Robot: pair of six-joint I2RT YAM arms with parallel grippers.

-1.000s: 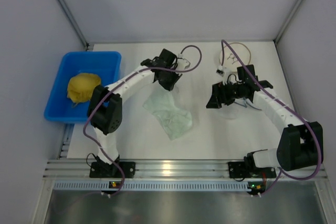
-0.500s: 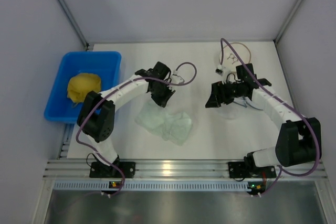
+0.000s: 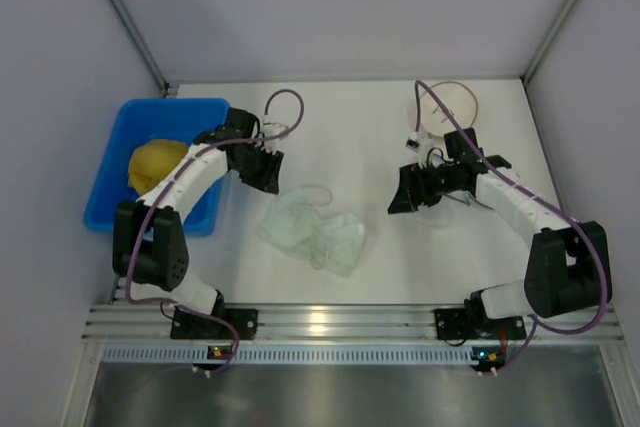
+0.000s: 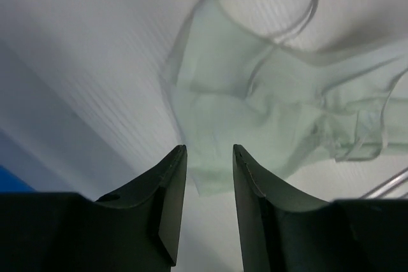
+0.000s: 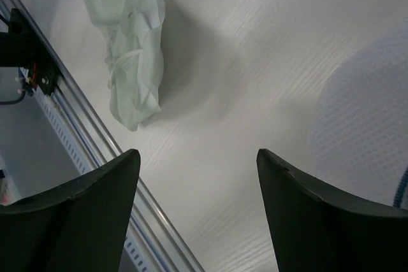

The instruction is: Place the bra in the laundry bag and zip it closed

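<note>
Swung left toward the blue bin (image 3: 150, 109), my left claw (image 3: 262, 169) has let go: jaws slightly parted, empty. The bra (image 3: 312, 235) lies crumpled on the tabletop (image 3: 350, 127), toward its near edge. My right claw (image 5: 196, 154) gapes wide and empty, beside the laundry bag (image 5: 366, 100).

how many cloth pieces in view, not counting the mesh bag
2. The mint-green bra lies on the table between the arms. A yellow cloth lump sits in the blue bin at the left. More could be hidden beneath that lump.
</note>
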